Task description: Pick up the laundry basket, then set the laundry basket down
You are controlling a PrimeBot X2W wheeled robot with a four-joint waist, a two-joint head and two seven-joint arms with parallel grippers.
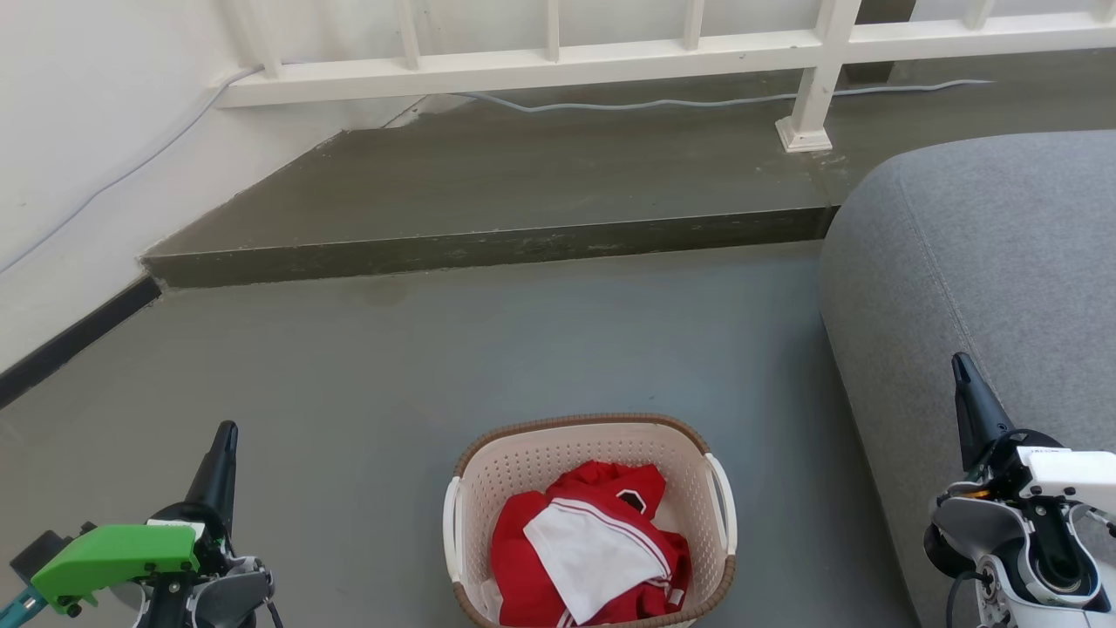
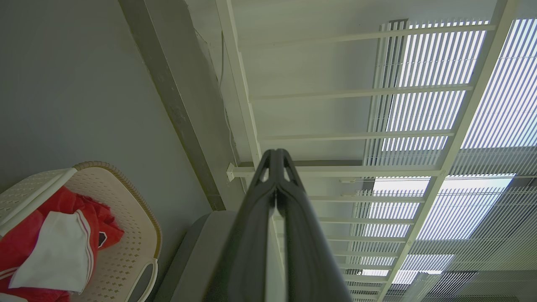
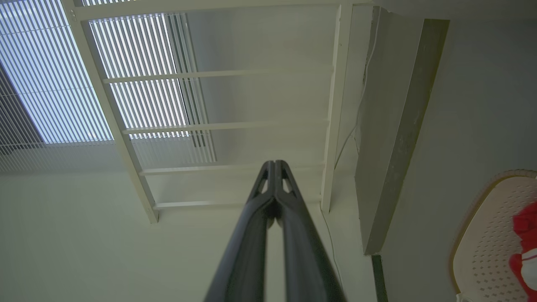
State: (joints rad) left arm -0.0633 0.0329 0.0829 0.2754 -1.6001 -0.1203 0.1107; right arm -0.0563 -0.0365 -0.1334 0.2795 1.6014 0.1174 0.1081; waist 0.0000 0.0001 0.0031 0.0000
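The laundry basket (image 1: 697, 471) stands on the grey floor at the bottom centre of the head view, cream with perforated walls, a brown rim and white side handles. Red and white clothes (image 1: 593, 549) fill it. My left gripper (image 1: 225, 433) is to its left, fingers together and pointing up the view, apart from the basket. On the basket's other side my right gripper (image 1: 959, 362) is also shut and empty, in front of the sofa. The basket (image 2: 134, 235) shows at the lower left of the left wrist view beside that gripper (image 2: 275, 153), and the basket (image 3: 491, 243) at the lower right of the right wrist view beside that gripper (image 3: 275, 163).
A grey sofa (image 1: 994, 262) rises to the right of the basket. A raised concrete step (image 1: 488, 249) crosses the floor farther ahead, with a white railing (image 1: 558, 65) and a cable (image 1: 663, 103) behind it. A white wall (image 1: 78, 139) closes the left side.
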